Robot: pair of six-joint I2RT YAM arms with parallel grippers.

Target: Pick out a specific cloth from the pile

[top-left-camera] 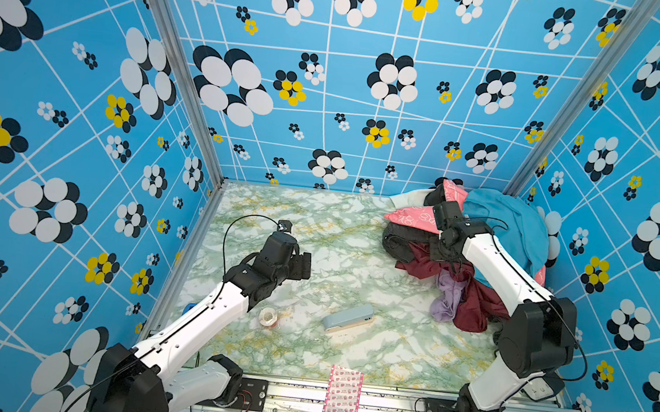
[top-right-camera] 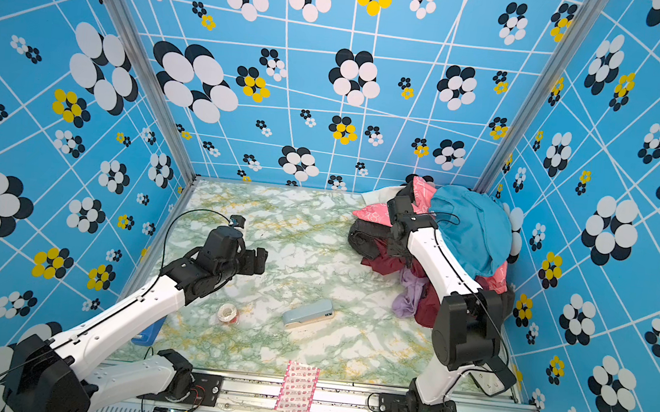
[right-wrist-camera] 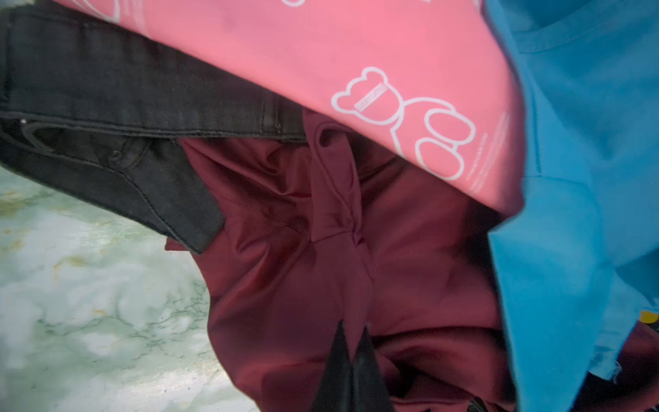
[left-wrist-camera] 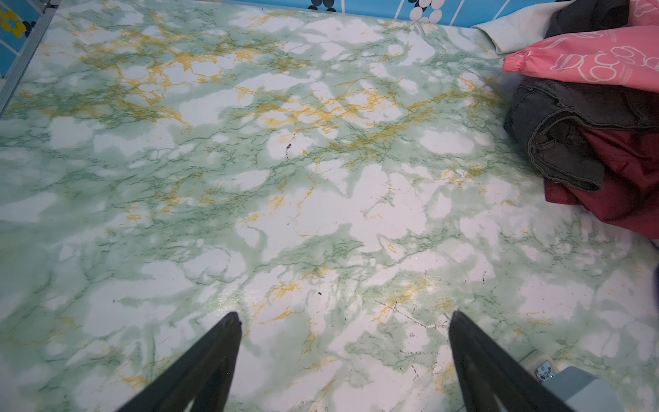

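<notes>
Green-veined marble counter [top-left-camera: 339,224], contents left to right.

- Left tool [left-wrist-camera: 344,317]: centre-left in both top views. Jaws stand wide apart over bare counter, empty, probably to stay clear of the work.
- Tape roll [top-left-camera: 269,317] and grey-blue case [top-left-camera: 347,319]: lower centre, loose.
- Maroon cloth [right-wrist-camera: 285,232]: right of centre, trapped under black denim [right-wrist-camera: 107,107] and a pink printed piece [right-wrist-camera: 321,53] at the front of the pile [top-left-camera: 502,225].
- Right tool [right-wrist-camera: 353,333]: jaws together, pinching a maroon fold, seemingly to draw it free.

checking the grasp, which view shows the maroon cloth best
Right wrist view: the maroon cloth fills the middle, the right gripper shut on a fold. Both top views show only parts beside the arm; the left wrist view catches one edge.
</notes>
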